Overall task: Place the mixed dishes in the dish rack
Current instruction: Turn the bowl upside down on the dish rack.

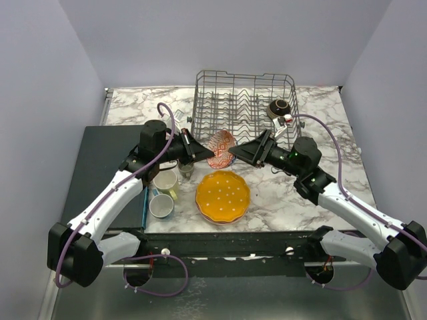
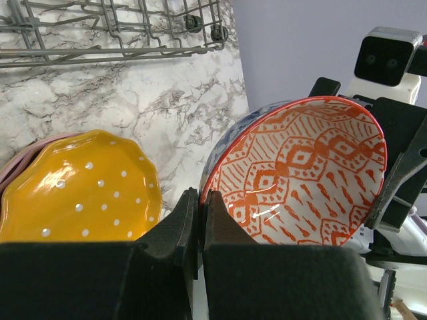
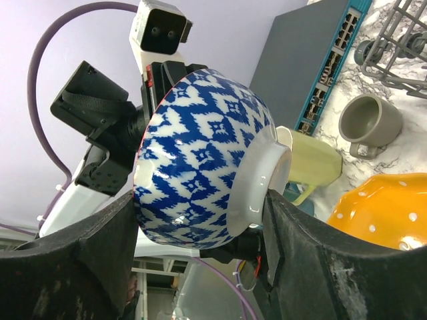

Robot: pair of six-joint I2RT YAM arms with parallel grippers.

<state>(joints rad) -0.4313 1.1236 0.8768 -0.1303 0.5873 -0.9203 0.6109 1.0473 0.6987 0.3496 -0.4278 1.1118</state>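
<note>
Barely begun: only a small brown bowl (image 1: 278,108) sits in the grey wire dish rack (image 1: 245,79), far right. The left gripper (image 2: 201,200) pinches the rim of the orange-and-blue patterned bowl (image 2: 303,177) just near of the rack. The right gripper (image 3: 200,207) straddles it, and I cannot tell whether it grips. The scalloped orange dotted plate (image 1: 222,196), yellow mug (image 1: 165,181) and grey mug (image 1: 161,206) remain nearer.

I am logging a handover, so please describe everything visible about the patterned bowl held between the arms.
The patterned bowl looks like glazed ceramic: orange diamonds on white inside, blue-and-white outside, with a plain white foot. It hangs in the air, tipped on its side. The left gripper pinches its rim; the right gripper has its jaws either side, contact unclear.
</note>
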